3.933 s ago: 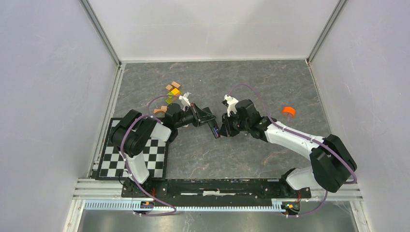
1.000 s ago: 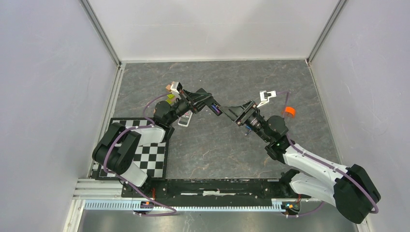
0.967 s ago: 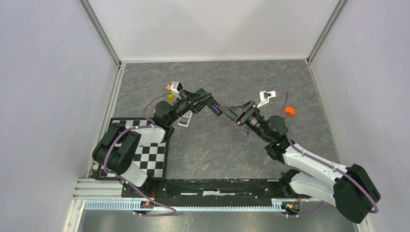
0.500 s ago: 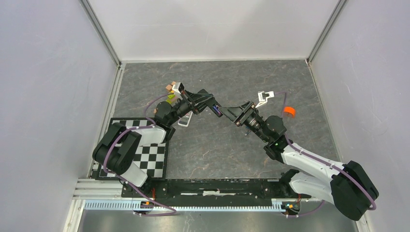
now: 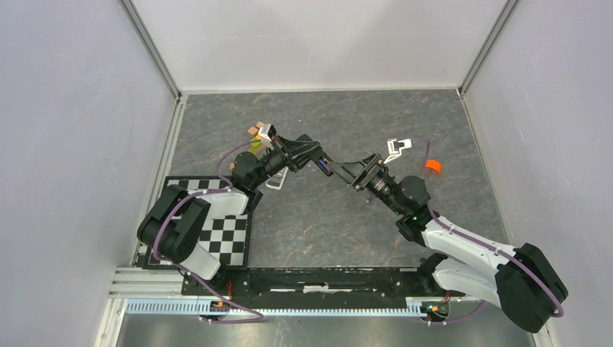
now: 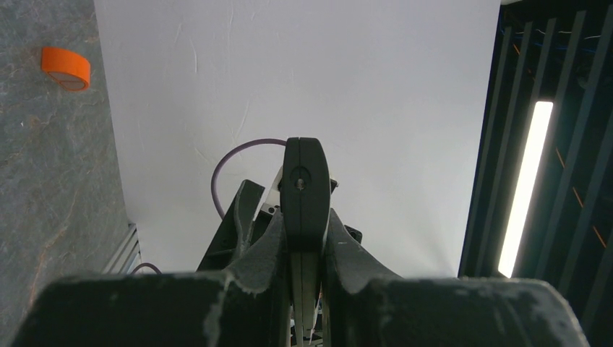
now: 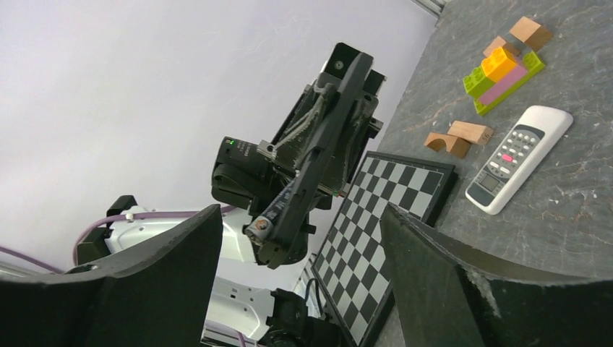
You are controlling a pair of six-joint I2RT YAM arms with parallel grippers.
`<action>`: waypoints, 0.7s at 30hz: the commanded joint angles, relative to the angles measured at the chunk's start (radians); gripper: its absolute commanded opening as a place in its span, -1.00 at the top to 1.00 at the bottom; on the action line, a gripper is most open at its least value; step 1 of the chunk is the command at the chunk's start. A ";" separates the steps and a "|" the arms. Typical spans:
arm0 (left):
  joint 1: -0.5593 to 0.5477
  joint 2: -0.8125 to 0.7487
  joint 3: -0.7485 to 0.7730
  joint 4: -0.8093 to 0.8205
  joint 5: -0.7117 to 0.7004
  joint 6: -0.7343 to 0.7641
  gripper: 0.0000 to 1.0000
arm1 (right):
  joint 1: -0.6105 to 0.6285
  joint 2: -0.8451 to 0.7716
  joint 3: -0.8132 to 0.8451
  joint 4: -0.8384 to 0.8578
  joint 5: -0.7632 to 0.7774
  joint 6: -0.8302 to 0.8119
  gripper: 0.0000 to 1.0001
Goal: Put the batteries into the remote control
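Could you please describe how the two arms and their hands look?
The left arm and right arm have white links between bulky black joints; a purple cable loops along each. The left hand and right hand are black, with two broad, rough-edged fingers.

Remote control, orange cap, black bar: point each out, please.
remote control [image 7: 517,160], right wrist view, grey button face
orange cap [image 6: 65,65], left wrist view, orange side
black bar [image 6: 305,191], left wrist view, narrow facing edge

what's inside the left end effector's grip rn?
A slim black bar, clamped edge-on between the fingers of the left end effector and sticking out past them. Its clamped stretch is covered by the fingers.
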 commanded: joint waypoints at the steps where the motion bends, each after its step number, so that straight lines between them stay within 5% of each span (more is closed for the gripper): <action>1: -0.003 -0.032 0.021 0.021 -0.004 0.046 0.96 | -0.008 -0.032 -0.010 0.077 -0.016 -0.004 -0.63; 21: -0.006 -0.043 -0.006 0.034 0.032 0.086 0.96 | -0.027 0.135 0.026 0.159 -0.136 0.138 0.12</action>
